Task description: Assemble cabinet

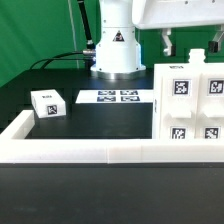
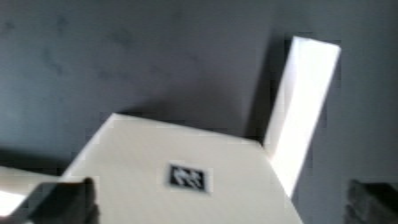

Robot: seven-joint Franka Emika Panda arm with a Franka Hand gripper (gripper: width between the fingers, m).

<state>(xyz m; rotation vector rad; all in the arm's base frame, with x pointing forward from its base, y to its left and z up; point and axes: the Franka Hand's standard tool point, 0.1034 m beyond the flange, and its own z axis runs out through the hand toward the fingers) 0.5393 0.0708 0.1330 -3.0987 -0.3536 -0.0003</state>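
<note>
Nearest the exterior camera runs the long low white border rail (image 1: pixel 110 152), which turns a corner and continues back along the exterior view's left edge of the black tabletop (image 1: pixel 100 125). Behind it the marker board (image 1: pixel 118 97) lies flat on the tabletop, and the rest can be placed from it. The arm's white base (image 1: pixel 117 50) stands just behind the marker board. A small white block (image 1: pixel 47 103) of the cabinet, showing two black-and-white tags, sits apart from the board toward the exterior view's left. The large cabinet body (image 1: pixel 190 100) stands just beside the board on the exterior view's right and reaches forward toward the rail. Its faces carry several square tags. Above the body hangs the gripper (image 1: pixel 190 45), its two dark fingers spread wide and pinching nothing. The wrist view looks down on the body (image 2: pixel 178 160) — a flat white face with one tag, a low white rail lying along one side, dark tabletop beyond. There the gripper (image 2: pixel 217 195) shows only as finger ends at opposite corners, well apart — whether they touch the body cannot be told.
</note>
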